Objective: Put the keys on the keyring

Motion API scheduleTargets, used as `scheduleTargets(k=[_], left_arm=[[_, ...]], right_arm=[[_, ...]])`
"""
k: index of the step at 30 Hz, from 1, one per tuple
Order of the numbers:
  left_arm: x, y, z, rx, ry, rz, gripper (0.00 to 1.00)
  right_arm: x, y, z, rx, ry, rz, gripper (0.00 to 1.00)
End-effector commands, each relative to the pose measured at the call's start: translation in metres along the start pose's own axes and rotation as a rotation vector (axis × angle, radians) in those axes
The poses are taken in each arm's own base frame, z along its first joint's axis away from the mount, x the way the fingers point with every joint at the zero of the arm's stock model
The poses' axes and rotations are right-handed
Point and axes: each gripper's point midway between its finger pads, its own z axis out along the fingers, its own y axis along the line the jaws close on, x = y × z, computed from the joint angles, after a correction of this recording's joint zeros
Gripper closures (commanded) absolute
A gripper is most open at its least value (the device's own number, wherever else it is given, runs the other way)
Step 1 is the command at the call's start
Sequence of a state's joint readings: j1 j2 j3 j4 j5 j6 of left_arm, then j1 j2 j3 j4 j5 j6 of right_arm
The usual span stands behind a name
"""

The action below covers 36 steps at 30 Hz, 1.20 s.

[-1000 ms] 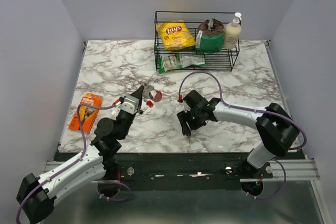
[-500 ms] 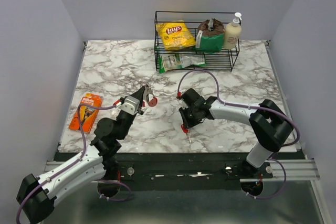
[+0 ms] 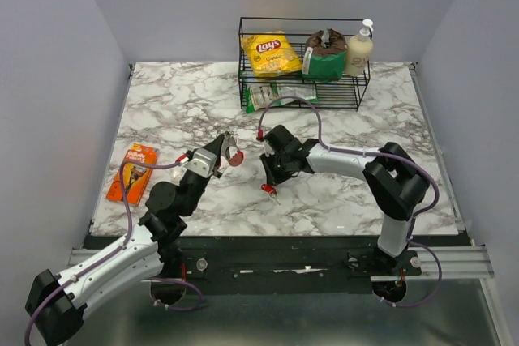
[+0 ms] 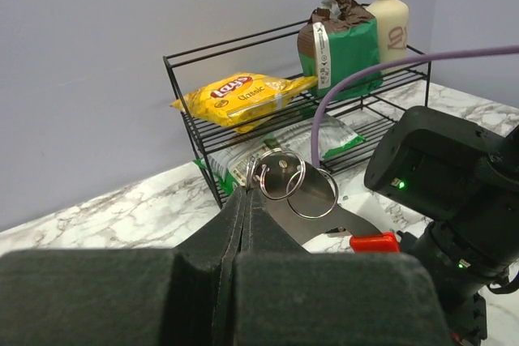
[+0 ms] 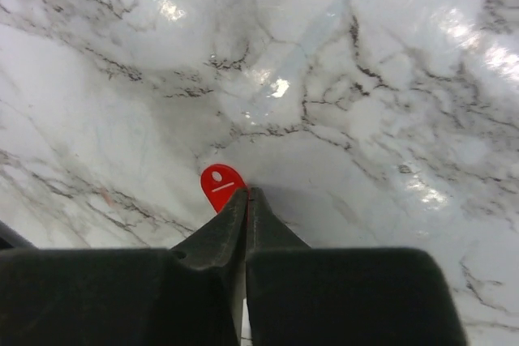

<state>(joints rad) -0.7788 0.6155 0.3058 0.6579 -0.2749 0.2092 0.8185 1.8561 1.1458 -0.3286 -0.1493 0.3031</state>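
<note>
At the middle of a marble-veined bench [image 3: 349, 111], the threading step of a key-and-ring job is in hand. The left gripper [image 3: 220, 146], its jaws pressed together, pinches the keyring [image 4: 281, 174] and holds it clear of the bench. The ring is thin, bright wire coiled in overlapping loops, with a flat silvery-grey piece [image 4: 320, 220] and a glossy red oval loop [image 3: 236, 157] hanging from the bunch. At about 4 o'clock from it and near by, the right gripper [image 3: 270, 180] is closed on a red-tagged key [image 5: 221, 185], nipping the smooth, round-ended plastic tag just above the polished stone. The metal blade is hidden behind the fingers in the wrist view. By the look of it both parts are gripped but not yet joined. The next move calls for bringing the key up toward 10 o'clock, lining its small hole with the split end of the wire and working it round the coil, a fine fit with little room for error. A black wire rack [image 3: 304, 62] of snack bags stands at 12 o'clock, and an orange razor pack [image 3: 135, 173] lies at 9 o'clock.
</note>
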Motion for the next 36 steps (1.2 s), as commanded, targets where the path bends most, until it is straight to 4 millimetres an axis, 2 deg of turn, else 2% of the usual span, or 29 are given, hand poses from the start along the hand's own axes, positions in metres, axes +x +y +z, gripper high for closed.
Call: scheduleTargets(k=[1,3,7,9,12,18,20,21,24,31,35,36], left_arm=[[-0.032,0.008,0.002,-0.017,-0.08,-0.015,1.0],[-0.032,0.008,0.001,-0.013,-0.08,-0.013,1.0],[-0.031,0.007,0.001,-0.007,-0.075,-0.013,1.0],[-0.03,0.007,0.0,-0.007,-0.075,-0.011,1.0],[-0.03,0.007,-0.001,-0.007,-0.074,-0.012,1.0],[-0.03,0.006,-0.002,-0.004,-0.073,-0.015,1.0],[-0.029,0.006,-0.002,-0.004,-0.07,-0.017,1.0],[-0.028,0.006,-0.001,-0.004,-0.069,-0.017,1.0],[-0.027,0.005,0.0,-0.001,-0.063,-0.017,1.0],[-0.026,0.005,0.002,-0.005,-0.061,-0.016,1.0],[-0.027,0.005,0.002,-0.003,-0.061,-0.016,1.0],[-0.027,0.004,0.003,-0.002,-0.061,-0.018,1.0]], right_arm=[[-0.02,-0.005,-0.026,0.06,-0.087,-0.033,0.61],[-0.026,-0.001,-0.041,0.052,-0.124,-0.027,0.49],[-0.025,0.003,-0.057,0.04,-0.155,-0.017,0.41],[-0.021,0.002,-0.058,0.037,-0.152,-0.019,0.36],[-0.011,0.003,-0.05,0.004,-0.119,-0.059,0.36],[0.012,0.003,-0.036,-0.045,-0.075,-0.121,0.39],[0.014,0.003,-0.034,-0.056,-0.072,-0.149,0.41],[0.016,0.002,-0.033,-0.058,-0.067,-0.151,0.48],[0.017,0.004,-0.03,-0.077,-0.066,-0.165,0.55],[0.021,0.008,-0.02,-0.111,-0.045,-0.18,0.58],[0.023,0.003,-0.015,-0.09,-0.036,-0.176,0.58],[0.024,0.003,-0.015,-0.09,-0.034,-0.175,0.62]])
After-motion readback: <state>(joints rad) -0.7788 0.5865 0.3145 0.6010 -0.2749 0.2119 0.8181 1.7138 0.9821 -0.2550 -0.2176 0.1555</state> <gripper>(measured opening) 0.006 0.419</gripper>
